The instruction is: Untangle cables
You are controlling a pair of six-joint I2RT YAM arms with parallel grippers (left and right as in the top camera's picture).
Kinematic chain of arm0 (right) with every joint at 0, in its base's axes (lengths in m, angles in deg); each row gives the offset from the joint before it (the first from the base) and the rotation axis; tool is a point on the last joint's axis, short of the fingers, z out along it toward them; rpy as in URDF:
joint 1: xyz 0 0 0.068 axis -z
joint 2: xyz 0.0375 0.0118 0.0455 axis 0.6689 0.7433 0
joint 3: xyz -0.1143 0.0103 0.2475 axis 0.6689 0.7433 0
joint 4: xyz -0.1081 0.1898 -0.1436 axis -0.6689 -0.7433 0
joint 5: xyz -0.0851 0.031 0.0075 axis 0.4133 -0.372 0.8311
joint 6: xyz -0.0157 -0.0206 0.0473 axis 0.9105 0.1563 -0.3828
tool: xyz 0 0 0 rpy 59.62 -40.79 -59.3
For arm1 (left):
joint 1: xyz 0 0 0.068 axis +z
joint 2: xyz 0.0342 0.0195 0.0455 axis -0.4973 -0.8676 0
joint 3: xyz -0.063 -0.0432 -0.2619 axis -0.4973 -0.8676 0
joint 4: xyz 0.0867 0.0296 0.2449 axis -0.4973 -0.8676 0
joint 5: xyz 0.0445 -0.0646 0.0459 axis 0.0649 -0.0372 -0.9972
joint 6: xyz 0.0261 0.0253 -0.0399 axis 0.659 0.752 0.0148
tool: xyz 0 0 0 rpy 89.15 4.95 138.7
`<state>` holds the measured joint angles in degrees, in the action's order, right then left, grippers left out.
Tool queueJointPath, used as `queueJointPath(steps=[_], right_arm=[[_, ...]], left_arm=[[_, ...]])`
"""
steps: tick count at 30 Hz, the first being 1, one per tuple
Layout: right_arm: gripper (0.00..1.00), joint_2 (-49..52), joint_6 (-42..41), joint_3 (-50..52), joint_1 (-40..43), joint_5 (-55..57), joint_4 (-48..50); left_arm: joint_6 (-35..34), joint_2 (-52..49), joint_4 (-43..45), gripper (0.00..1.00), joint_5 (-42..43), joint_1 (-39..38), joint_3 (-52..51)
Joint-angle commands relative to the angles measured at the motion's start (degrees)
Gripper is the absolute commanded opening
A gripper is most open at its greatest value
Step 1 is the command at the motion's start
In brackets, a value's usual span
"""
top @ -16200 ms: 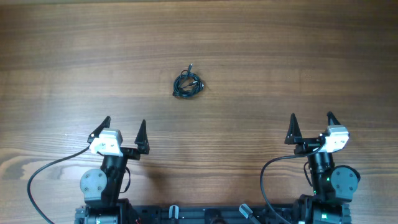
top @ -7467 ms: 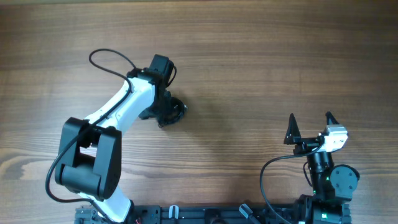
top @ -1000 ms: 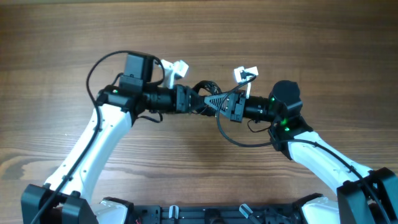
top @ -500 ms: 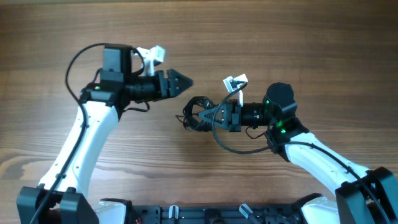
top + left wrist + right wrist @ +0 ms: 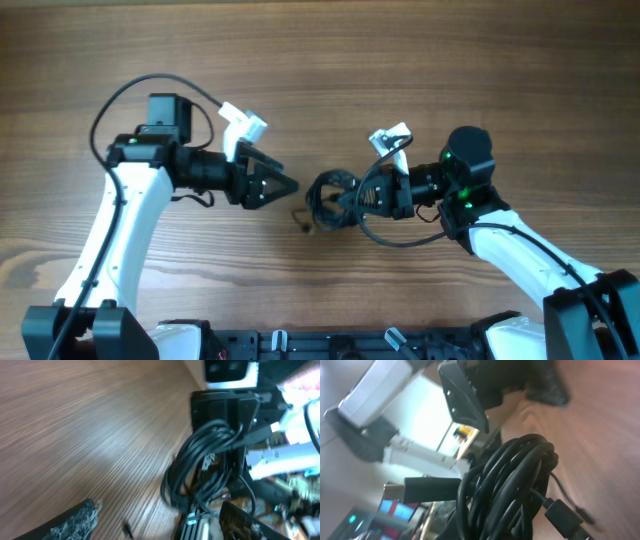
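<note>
The cables [image 5: 322, 192] are a small dark bundle of thin black cords, hanging well above the wooden table [image 5: 420, 60] at its middle. My right gripper [image 5: 350, 197] is shut on the bundle from the right. In the right wrist view the cables [image 5: 515, 485] fill the frame and hide the fingertips; a USB plug [image 5: 430, 490] sticks out to the left. My left gripper [image 5: 278, 188] stands open a short way left of the bundle, apart from it. In the left wrist view the cables [image 5: 200, 460] hang ahead of the open fingers [image 5: 75, 522]. One loose plug end [image 5: 305, 225] dangles from the bundle.
The thicker black cable of the left arm [image 5: 150, 85] arcs over its elbow. Another loops under the right wrist [image 5: 400, 240]. The robot's base rail [image 5: 320, 345] runs along the table's front edge.
My left gripper has let go of the bundle, opened and pulled back to the left. The right gripper has kept the bundle and carried it toward the table's front.
</note>
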<state>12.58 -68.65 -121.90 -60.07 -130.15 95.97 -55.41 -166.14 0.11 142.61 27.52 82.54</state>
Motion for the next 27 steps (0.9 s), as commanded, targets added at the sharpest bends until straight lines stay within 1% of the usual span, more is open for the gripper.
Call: queueJointPath(steps=[1, 6, 10, 13, 14, 15, 16, 17, 18, 19, 21, 22, 23, 25, 26, 27], right_arm=[[0.04, -0.02, 1.55, -0.07, -1.49, -6.01, 0.59], [0.04, -0.02, 1.53, -0.07, -1.88, -6.25, 0.76], [0.04, -0.02, 1.46, -0.07, -3.17, -6.21, 0.79], [0.04, -0.02, 1.31, -0.07, -3.89, -6.21, 2.01], [0.04, -0.02, 1.11, -0.07, -3.93, -6.21, 2.49], [0.04, -0.02, 0.68, -0.07, -3.93, -6.21, 3.15], [0.04, -0.02, 0.37, -0.07, -3.93, -6.19, 3.72], [0.04, -0.02, -0.17, -0.09, -3.93, -6.19, 4.61], [0.04, -0.02, -0.35, -0.07, -3.93, -6.21, 5.38], [0.04, -0.02, -0.42, -0.07, -3.93, -6.21, 6.08], [0.04, -0.02, -0.31, -0.07, -3.93, -6.14, 6.56], [0.04, -0.02, -0.09, -0.07, -3.93, -5.92, 6.51], [0.15, -0.02, 0.04, -0.07, -3.93, -5.14, 6.49], [0.76, -0.02, 0.07, -0.07, -3.93, -0.96, 6.03], [0.99, -0.02, 0.09, -0.07, -3.93, 2.19, 5.77], [1.0, -0.02, 0.63, -0.07, -3.93, 6.12, 5.4]], left_arm=[[6.25, 0.83, 0.94, 0.81, 3.19, -4.04, 0.52], [6.25, 0.83, 0.94, 0.81, 2.95, -8.13, 0.52], [6.23, 0.83, 0.94, 0.75, 0.57, -10.34, 0.52], [6.23, 0.72, 0.92, 0.74, 0.39, -11.91, 0.52], [6.23, 0.66, 0.92, 0.71, 0.37, -12.5, 0.5], [6.23, 0.55, 0.9, 0.61, 0.31, -13.14, 0.48], [6.25, 0.5, 0.92, 0.41, -0.26, -13.57, 0.48], [6.23, 0.5, 0.92, 0.27, -1.64, -13.81, 0.48], [6.14, 0.5, 0.87, 0.09, -3.45, -13.84, 0.48], [4.92, 0.5, 0.9, 0.04, -5.97, -13.7, 0.48], [0.94, 0.5, 0.96, 0.04, -9.4, -12.33, 0.48], [-0.66, 0.52, 1.11, 0.04, -9.75, -11.5, 0.5], [-2.6, 0.52, 1.49, 0.04, -9.73, -10.32, 0.5], [-9.79, 0.52, 3.87, 0.04, -9.73, -6.91, 0.5], [-14.38, 0.52, 5.64, 0.04, -9.73, -5.05, 0.5], [-19.43, 0.52, 7.56, 0.04, -9.75, -3.08, 0.5]])
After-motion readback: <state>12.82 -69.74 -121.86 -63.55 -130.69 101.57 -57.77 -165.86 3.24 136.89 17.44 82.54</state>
